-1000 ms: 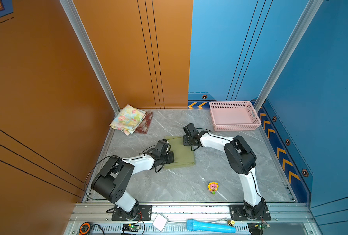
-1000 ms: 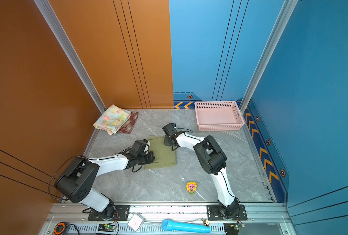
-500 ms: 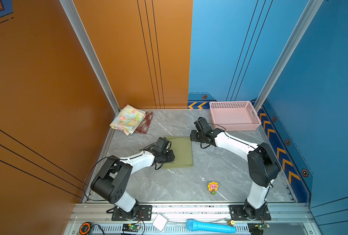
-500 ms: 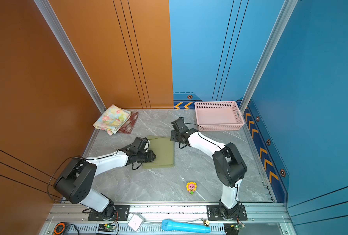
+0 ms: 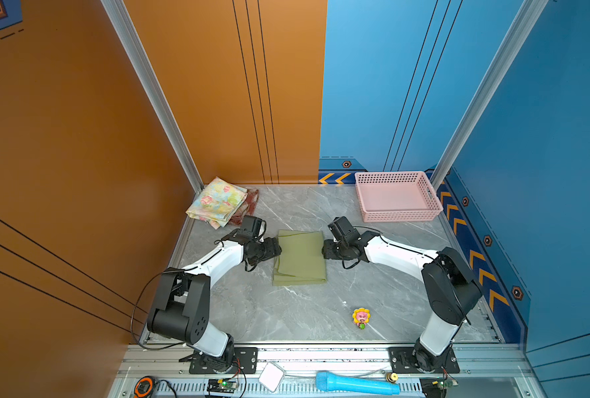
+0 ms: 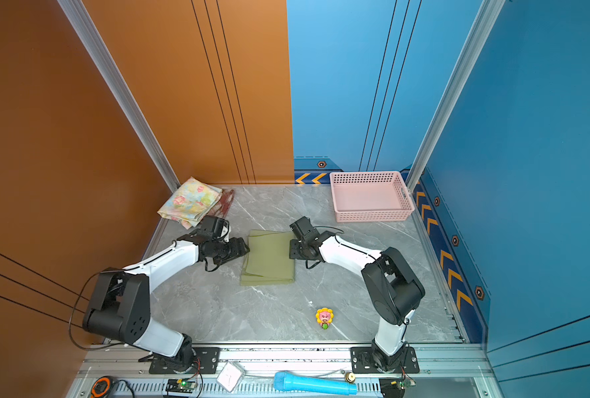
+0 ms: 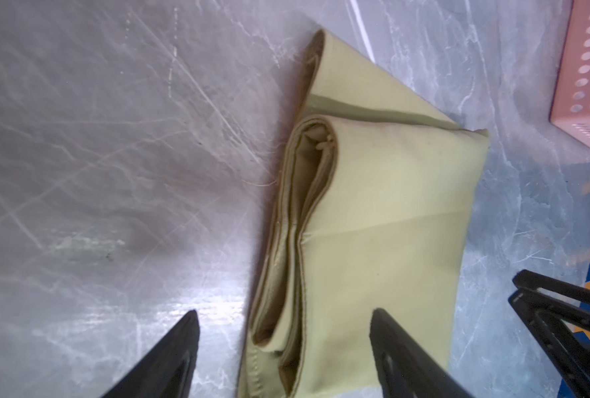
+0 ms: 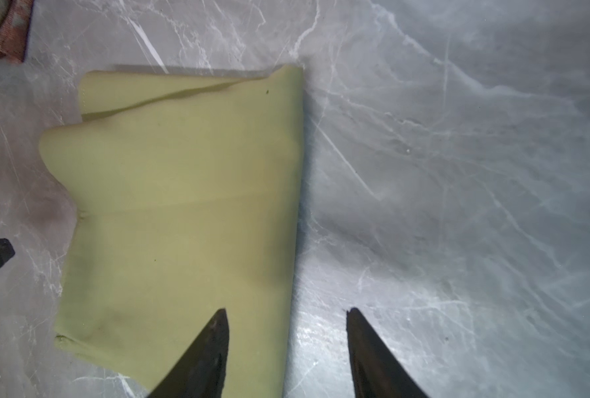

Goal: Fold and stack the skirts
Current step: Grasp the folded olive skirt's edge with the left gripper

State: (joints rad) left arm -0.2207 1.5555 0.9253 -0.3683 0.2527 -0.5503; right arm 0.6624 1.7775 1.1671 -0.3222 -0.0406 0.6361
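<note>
Well, your olive green skirt (image 5: 299, 256) lies folded into a flat rectangle near the middle of the worktop (image 5: 286, 310), and neither claw is clamped on it. Your left gripper (image 7: 284, 312) sits low at the skirt's left edge with its jaws well apart. In the left wrist view they straddle the layered, open side of the fold, one finger over bare marble and one over the cloth. Your right gripper (image 8: 286, 310) sits at the opposite, right edge, jaws also apart. In the right wrist view one finger is over the cloth and the other over the marble beside the smooth folded edge. You cannot tell from these views whether any fingertip touches the fabric.

In both top views the two arms face each other across the skirt. The floral skirt (image 5: 217, 201) lies folded in the far left corner of the worktop, resting on the plaid skirt (image 5: 248, 206), which peeks out along its right side. The pink basket (image 5: 398, 215) stands in the far right corner, well apart from all three skirts. A small sunflower toy (image 5: 361, 317) stands near the front edge, right of the middle.
</note>
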